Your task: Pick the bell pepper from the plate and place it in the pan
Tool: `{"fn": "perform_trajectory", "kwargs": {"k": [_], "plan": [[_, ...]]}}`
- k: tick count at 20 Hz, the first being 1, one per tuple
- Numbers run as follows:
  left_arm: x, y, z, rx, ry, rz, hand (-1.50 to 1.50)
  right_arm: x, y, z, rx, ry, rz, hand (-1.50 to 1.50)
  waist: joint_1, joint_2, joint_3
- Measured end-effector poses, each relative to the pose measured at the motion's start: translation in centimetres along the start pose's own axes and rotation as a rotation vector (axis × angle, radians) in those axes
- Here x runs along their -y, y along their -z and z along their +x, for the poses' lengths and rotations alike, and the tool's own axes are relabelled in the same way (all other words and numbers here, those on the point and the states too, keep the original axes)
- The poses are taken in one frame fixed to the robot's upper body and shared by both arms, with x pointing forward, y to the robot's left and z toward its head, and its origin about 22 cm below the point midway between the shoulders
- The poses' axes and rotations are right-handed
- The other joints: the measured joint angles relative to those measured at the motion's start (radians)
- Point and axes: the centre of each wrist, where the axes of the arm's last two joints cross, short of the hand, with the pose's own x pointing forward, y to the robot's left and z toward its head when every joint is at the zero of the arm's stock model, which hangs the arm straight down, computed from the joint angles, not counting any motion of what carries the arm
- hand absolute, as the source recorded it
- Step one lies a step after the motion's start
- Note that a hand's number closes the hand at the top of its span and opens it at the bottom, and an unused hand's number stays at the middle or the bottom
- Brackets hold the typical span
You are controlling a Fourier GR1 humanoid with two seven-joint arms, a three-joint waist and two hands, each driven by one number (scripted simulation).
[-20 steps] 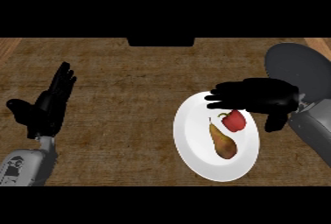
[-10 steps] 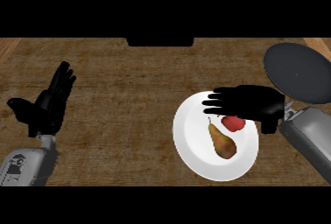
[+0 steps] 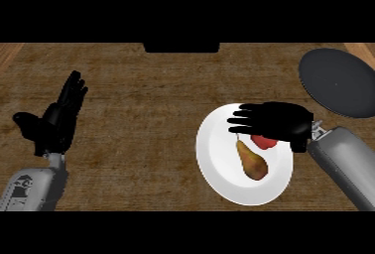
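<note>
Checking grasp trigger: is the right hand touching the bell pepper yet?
Cannot tell. In the head view the right hand overlaps the top of the bell pepper on the plate, hiding any contact or gap beneath it.

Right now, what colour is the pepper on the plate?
Red, in the head view; the pepper is mostly hidden under the right hand.

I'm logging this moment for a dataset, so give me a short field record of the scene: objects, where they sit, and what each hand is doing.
surface: brown wooden counter
plate: white round plate, right of centre
on plate: red bell pepper, brown pear
pan: dark round pan, upper right, holding nothing
right hand: black right hand over the pepper, partly hiding it; grasp unclear
left hand: black left hand open, resting at left
</note>
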Motion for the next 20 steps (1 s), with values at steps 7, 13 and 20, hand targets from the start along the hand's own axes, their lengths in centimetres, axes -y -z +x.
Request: {"fn": "perform_trajectory", "kwargs": {"k": [7, 13, 20], "plan": [[-0.3, -0.1, 0.9, 0.002, -0.005, -0.005, 0.00, -0.8, 1.4, -0.5, -0.024, -0.023, 0.046, -1.50, 0.002, 0.000, 0.000], [0.0, -0.1, 0.3, 0.001, -0.001, -0.003, 0.00, -2.4, 2.7, -0.7, 0.009, -0.025, 0.094, 1.50, 0.002, 0.001, 0.000], [-0.3, -0.1, -0.3, 0.004, 0.000, 0.002, 0.00, -2.5, 3.3, -0.6, 0.086, -0.086, 0.076, 1.50, 0.002, -0.002, -0.001]]}}
